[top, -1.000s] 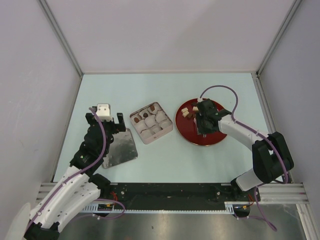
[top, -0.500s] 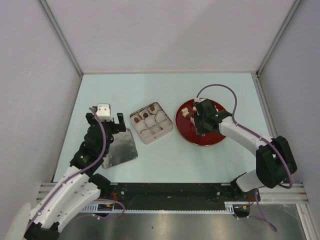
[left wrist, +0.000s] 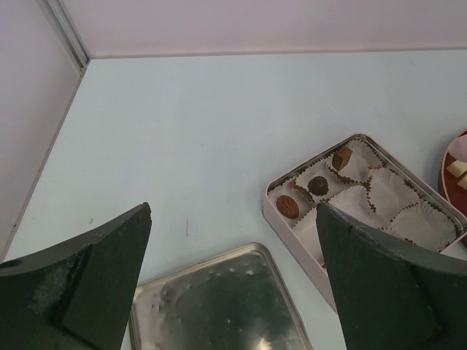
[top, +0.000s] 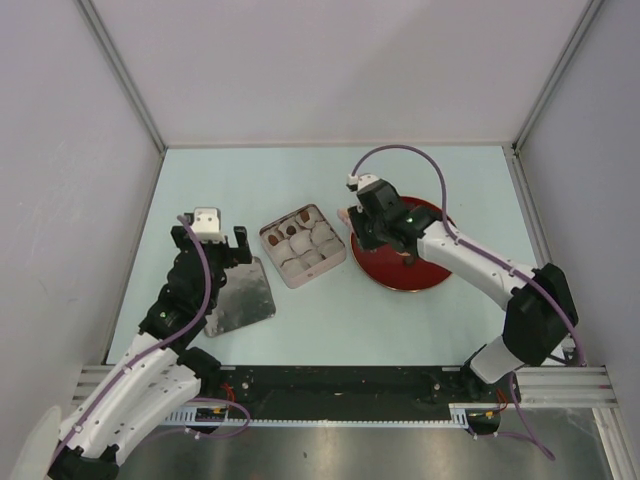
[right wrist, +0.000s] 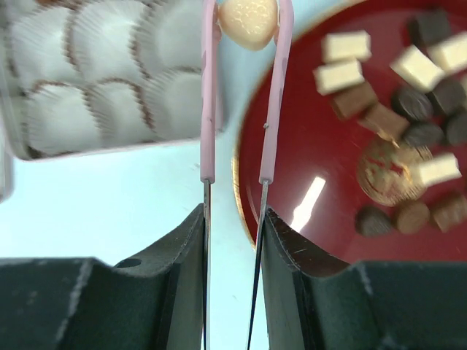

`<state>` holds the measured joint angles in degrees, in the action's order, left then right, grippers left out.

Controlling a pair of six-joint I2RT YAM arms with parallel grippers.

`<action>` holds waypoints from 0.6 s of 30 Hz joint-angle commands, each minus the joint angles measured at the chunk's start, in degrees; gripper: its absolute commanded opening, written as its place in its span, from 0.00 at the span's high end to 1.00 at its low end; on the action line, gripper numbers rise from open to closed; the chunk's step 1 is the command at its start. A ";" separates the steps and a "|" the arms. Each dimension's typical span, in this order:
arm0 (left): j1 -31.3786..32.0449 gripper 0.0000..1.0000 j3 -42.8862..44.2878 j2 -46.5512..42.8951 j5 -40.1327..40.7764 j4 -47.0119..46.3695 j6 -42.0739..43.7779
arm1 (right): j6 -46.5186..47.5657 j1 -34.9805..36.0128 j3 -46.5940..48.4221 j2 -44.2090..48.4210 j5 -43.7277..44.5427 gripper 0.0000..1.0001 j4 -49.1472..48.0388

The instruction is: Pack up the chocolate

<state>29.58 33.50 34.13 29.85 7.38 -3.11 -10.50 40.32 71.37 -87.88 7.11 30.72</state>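
Observation:
My right gripper (right wrist: 232, 219) is shut on a pair of pink-tipped tongs (right wrist: 209, 87), and their tips pinch one cream-white chocolate (right wrist: 248, 22). That piece hangs over the gap between the red plate (right wrist: 292, 160) and the square tin (right wrist: 109, 73) of white paper cups. Several chocolate pieces (right wrist: 379, 117), dark, brown and cream, lie on the plate. From above, the right gripper (top: 365, 222) sits at the plate's left rim (top: 400, 282), next to the tin (top: 303, 245). Three brown chocolates (left wrist: 288, 205) sit in the tin's cups. My left gripper (left wrist: 233, 240) stands open over the lid, holding nothing.
The tin's metal lid (top: 240, 297) lies flat on the table left of the tin, under my left gripper (top: 212, 245). White walls with metal rails close in the table at the back and both sides.
My right arm has swung left from the middle of the red plate to its left rim, carrying the tongs toward the tin. The left arm has not moved.

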 commanded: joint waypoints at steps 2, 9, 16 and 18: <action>-0.32 0.00 0.17 -1.08 0.13 -2.19 -0.49 | 2.06 2.75 5.96 -5.45 -1.84 0.94 -2.95; -0.40 0.00 0.08 -1.61 0.12 -2.10 -0.40 | 2.94 5.21 10.62 -11.34 -2.72 0.92 -1.98; -0.32 0.00 0.08 -1.96 0.30 -2.28 -0.31 | 2.77 5.39 11.59 -14.60 -2.28 0.88 -1.36; -0.32 0.00 0.08 -2.14 0.39 -2.28 -0.23 | 2.59 5.39 11.60 -15.13 -2.37 0.87 -1.28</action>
<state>29.58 33.50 32.80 29.87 7.35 -3.09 -8.29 45.69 80.18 -102.10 4.49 29.93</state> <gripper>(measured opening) 0.996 0.350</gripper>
